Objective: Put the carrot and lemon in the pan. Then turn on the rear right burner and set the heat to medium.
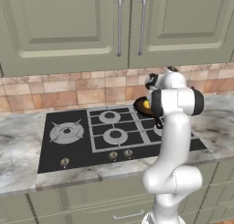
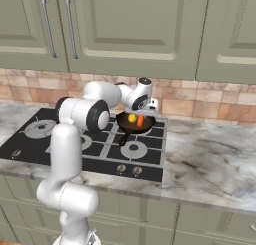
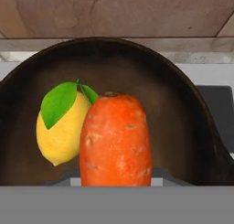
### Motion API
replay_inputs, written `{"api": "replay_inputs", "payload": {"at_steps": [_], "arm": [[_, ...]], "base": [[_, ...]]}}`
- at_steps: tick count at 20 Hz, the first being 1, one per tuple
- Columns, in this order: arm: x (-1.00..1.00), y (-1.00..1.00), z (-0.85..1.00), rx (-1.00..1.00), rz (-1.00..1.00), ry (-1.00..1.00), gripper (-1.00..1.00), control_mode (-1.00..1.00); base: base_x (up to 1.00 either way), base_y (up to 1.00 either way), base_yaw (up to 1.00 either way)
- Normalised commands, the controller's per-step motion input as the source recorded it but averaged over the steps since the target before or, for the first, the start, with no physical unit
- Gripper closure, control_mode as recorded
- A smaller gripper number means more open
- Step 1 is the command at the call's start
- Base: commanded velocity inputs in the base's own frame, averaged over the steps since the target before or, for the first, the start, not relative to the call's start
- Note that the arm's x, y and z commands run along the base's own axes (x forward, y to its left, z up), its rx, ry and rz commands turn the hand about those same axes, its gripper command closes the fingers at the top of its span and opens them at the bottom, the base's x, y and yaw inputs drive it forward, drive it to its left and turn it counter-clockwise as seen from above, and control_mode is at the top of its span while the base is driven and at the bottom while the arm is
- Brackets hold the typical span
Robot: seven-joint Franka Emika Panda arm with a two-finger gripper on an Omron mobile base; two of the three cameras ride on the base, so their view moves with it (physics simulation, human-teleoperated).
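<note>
The dark pan (image 2: 126,125) sits on the right rear of the cooktop, its rim (image 3: 137,49) curving round the hand view. Inside it lies the yellow lemon (image 3: 61,134) with a green leaf, also visible as a yellow spot (image 2: 131,118) (image 1: 146,104). The orange carrot (image 3: 116,141) lies flat right beside the lemon (image 2: 140,120), over the pan's floor. My gripper (image 2: 148,109) hangs just above the pan and is shut on the carrot's near end; its fingertips show on either side of the carrot. The rear right burner is hidden under the pan.
The black cooktop (image 1: 68,150) has a large star-grate burner (image 1: 66,132) at left and small rings (image 1: 115,136) in the middle. Knobs (image 1: 113,155) (image 2: 136,170) line its front edge. A tiled wall and cabinets rise behind. Marble counter (image 2: 210,159) extends right.
</note>
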Motion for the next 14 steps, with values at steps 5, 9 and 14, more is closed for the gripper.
{"api": "replay_inputs", "payload": {"at_steps": [5,9,14], "arm": [[0.26,0.00,-0.04,0.00,0.00,-0.04,1.00,-1.00],[0.20,0.00,-0.11,0.00,0.00,-0.05,1.00,-1.00],[0.05,0.00,-0.20,0.00,0.00,-0.02,1.00,-1.00]], "base": [[0.00,0.00,0.00],[0.00,0.00,0.00],[0.00,0.00,0.00]]}}
